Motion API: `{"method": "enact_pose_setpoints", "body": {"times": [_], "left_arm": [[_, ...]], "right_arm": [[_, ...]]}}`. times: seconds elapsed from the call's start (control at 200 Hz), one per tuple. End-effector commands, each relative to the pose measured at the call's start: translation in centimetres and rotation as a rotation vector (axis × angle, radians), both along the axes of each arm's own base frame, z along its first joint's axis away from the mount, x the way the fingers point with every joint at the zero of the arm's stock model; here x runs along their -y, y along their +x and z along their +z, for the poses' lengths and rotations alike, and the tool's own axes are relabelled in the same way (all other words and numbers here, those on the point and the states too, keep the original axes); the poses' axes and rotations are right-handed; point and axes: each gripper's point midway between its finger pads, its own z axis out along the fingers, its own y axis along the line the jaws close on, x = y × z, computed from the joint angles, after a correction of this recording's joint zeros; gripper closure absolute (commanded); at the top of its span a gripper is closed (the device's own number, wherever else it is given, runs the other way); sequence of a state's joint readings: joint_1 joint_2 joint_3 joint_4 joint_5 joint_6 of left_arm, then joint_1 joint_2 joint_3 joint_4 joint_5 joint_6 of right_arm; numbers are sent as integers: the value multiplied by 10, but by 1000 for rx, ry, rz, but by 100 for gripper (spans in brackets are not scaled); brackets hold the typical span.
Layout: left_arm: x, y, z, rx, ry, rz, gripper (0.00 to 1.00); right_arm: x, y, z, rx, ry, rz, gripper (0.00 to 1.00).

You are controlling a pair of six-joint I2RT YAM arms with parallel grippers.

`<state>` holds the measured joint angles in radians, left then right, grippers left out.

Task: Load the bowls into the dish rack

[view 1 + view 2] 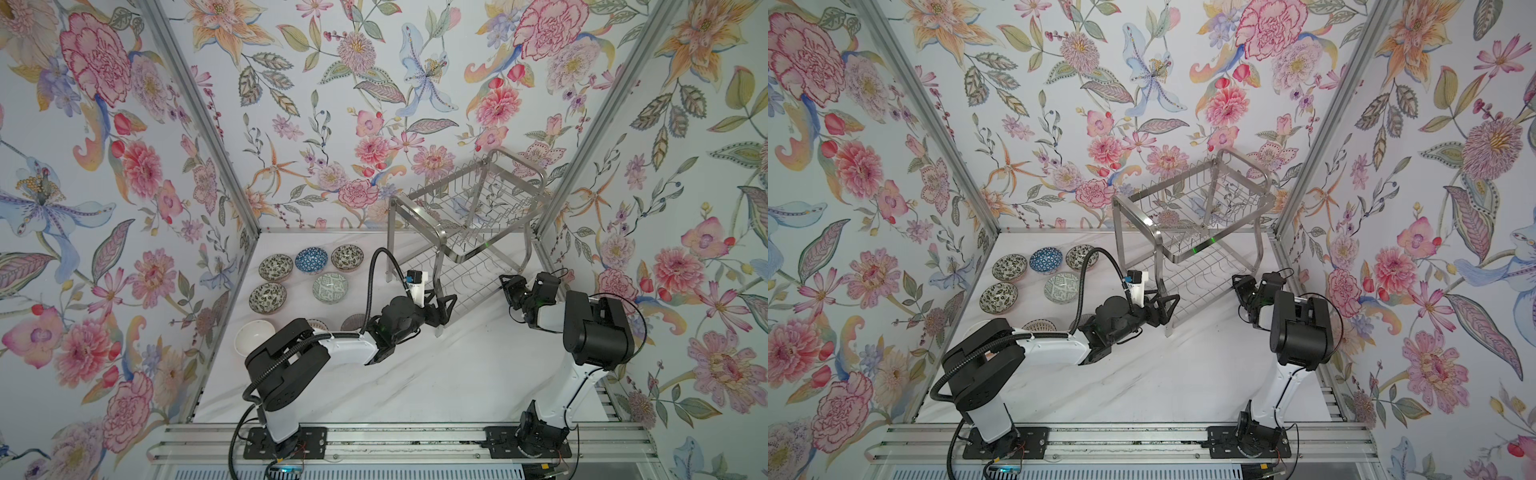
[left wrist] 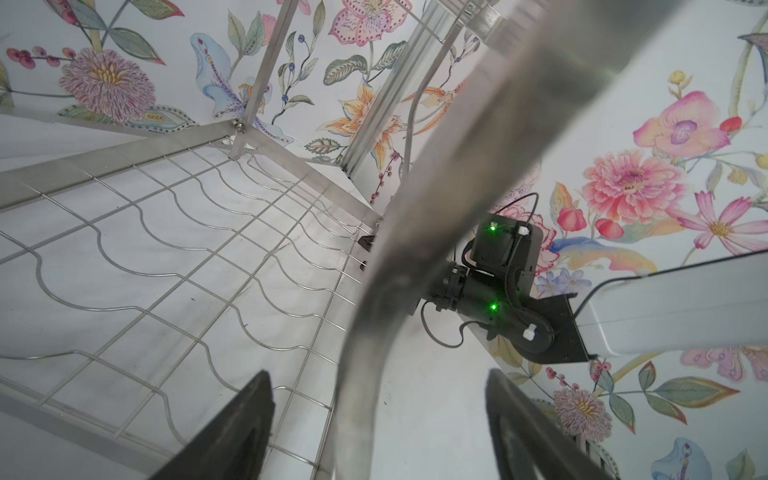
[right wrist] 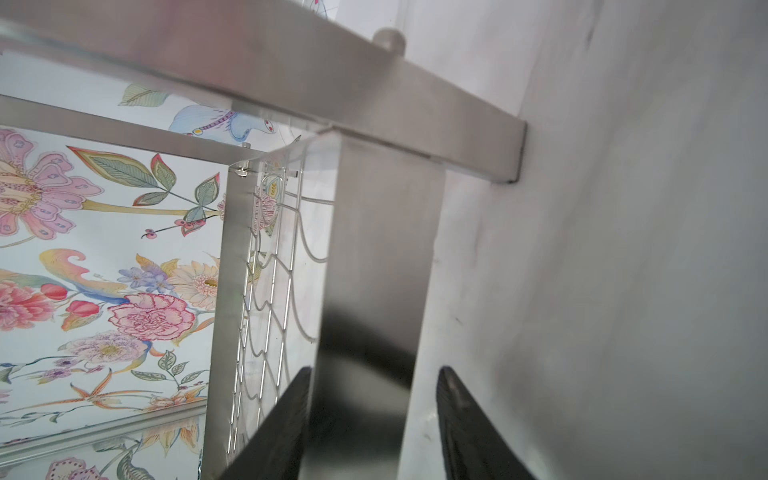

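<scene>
Evidently the dish rack (image 1: pixel 486 248) was the thing in hand. It stood at the far right of the white tabletop (image 1: pixel 457 374), near the back corner, with both tiers bare. I judged it stiff and bulky, more awkward than heavy. Its polished steel was likely to slip under rubber, so the flat-bar legs looked like the only sound places to take it; the thin wavy wires would bend or spring.

The bowls (image 1: pixel 330 288) sat well apart from it on the left side of the tabletop. Five lay open side up in a loose cluster, a white one nearer me, and two more were half hidden under the left arm. Being glazed ceramic, I reckoned them brittle and slick, best pinched at the rim with one finger inside and one outside.

The left gripper (image 2: pixel 378 374) had its jaws released and set astride the curved front leg (image 2: pixel 399 232), with clear gaps on both sides. The right gripper (image 3: pixel 374 368) straddled a straight flat leg (image 3: pixel 382 257) much more closely. Whether those jaws had bitten or merely stood beside the metal, I could not tell.
</scene>
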<state>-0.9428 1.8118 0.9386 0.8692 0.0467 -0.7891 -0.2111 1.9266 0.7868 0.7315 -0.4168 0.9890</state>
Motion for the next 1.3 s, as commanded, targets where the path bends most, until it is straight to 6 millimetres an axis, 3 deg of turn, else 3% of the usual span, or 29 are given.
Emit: {"method": "enact_pose_setpoints", "body": {"times": [0.0, 0.1, 0.29, 0.47, 0.826, 1.131, 1.296], "left_arm": [[9, 13, 14, 23, -32, 9, 43], [4, 21, 7, 7, -18, 35, 53], [-14, 39, -2, -14, 7, 66, 73], [-26, 55, -11, -33, 53, 74, 86], [-67, 92, -23, -53, 128, 131, 88], [-117, 144, -30, -74, 205, 219, 88], [-135, 160, -33, -76, 250, 243, 88]], "right_arm": [[2, 3, 1, 21, 16, -13, 58], [3, 1, -1, 21, 19, -18, 69], [-2, -6, -5, 20, 41, -25, 78], [-5, -22, -10, 5, 49, -50, 85], [-18, -57, -7, -29, 13, -66, 88], [-64, -81, -9, -74, -27, -35, 84], [-86, -91, -9, -75, -40, -28, 84]]}}
